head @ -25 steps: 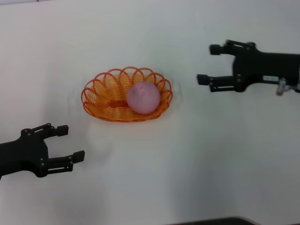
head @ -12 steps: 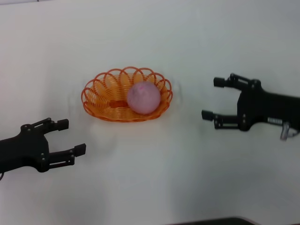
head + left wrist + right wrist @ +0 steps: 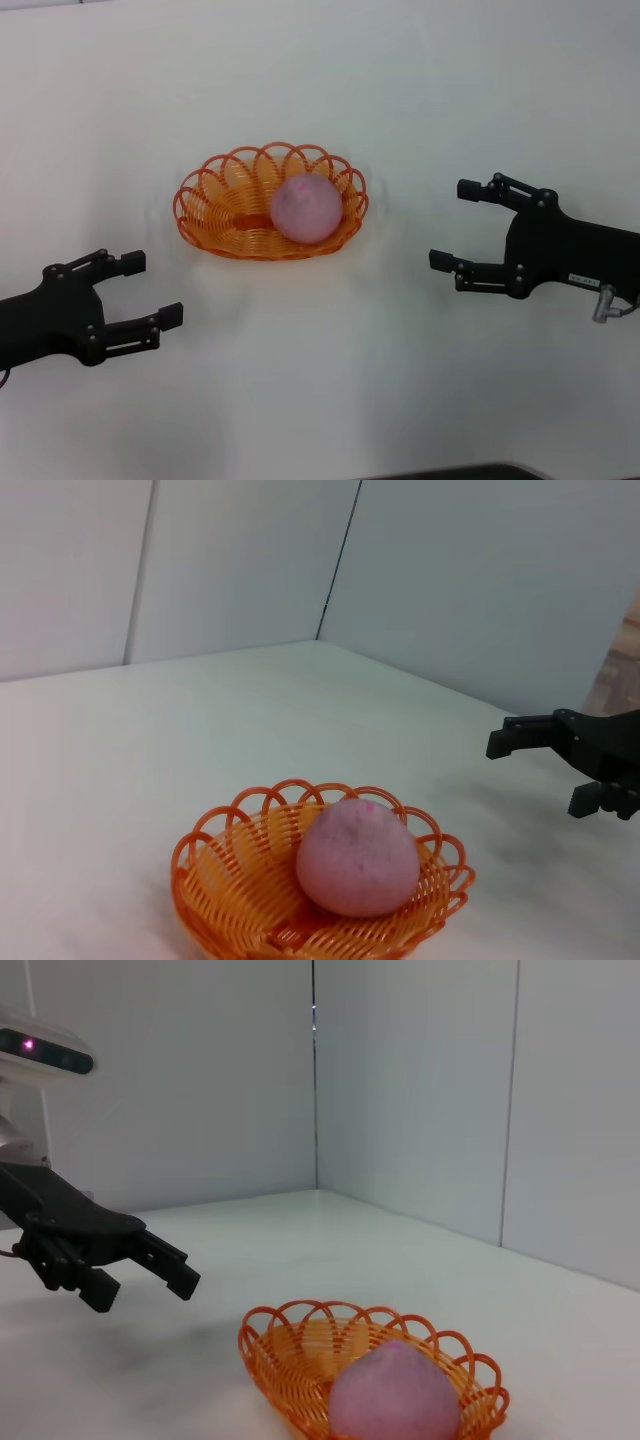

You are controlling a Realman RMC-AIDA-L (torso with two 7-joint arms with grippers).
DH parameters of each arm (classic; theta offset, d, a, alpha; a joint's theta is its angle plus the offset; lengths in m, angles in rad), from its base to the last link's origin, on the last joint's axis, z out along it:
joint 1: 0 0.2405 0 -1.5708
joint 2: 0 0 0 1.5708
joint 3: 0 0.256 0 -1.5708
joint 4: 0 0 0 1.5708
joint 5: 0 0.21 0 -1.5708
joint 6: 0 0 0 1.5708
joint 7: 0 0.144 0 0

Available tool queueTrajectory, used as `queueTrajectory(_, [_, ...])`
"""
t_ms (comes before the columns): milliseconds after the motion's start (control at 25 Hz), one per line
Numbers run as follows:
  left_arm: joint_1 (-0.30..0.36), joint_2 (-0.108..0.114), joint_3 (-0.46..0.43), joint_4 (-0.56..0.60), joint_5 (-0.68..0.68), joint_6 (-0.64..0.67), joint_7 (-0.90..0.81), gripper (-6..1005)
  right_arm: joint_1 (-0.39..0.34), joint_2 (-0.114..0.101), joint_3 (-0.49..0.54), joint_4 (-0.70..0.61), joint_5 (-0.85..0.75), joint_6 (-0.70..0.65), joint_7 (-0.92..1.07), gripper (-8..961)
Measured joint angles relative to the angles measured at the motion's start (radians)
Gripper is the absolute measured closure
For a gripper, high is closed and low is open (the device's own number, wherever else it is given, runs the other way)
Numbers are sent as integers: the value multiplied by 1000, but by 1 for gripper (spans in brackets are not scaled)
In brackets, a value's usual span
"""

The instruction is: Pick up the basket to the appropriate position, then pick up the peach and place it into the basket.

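Peach (image 3: 306, 209) is sitting inside the basket (image 3: 215, 215), toward its right end, and the basket's long axis runs left-right on the table (image 3: 320, 380). So we're basically done. The basket lies far-right of our left gripper (image 3: 150, 290) and left of our right gripper (image 3: 462, 224), both wide open and empty, the left one nearer to it. Versus a second ago, the right gripper has dropped nearer and backed off right; left barely shifted.
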State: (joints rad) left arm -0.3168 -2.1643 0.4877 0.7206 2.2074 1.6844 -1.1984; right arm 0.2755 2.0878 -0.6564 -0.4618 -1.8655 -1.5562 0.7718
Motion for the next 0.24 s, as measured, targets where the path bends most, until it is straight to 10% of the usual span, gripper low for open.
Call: queueTrajectory(240, [1,0,0,-14,7,-2,0,114,12,0,2,1,-1,13,2,8])
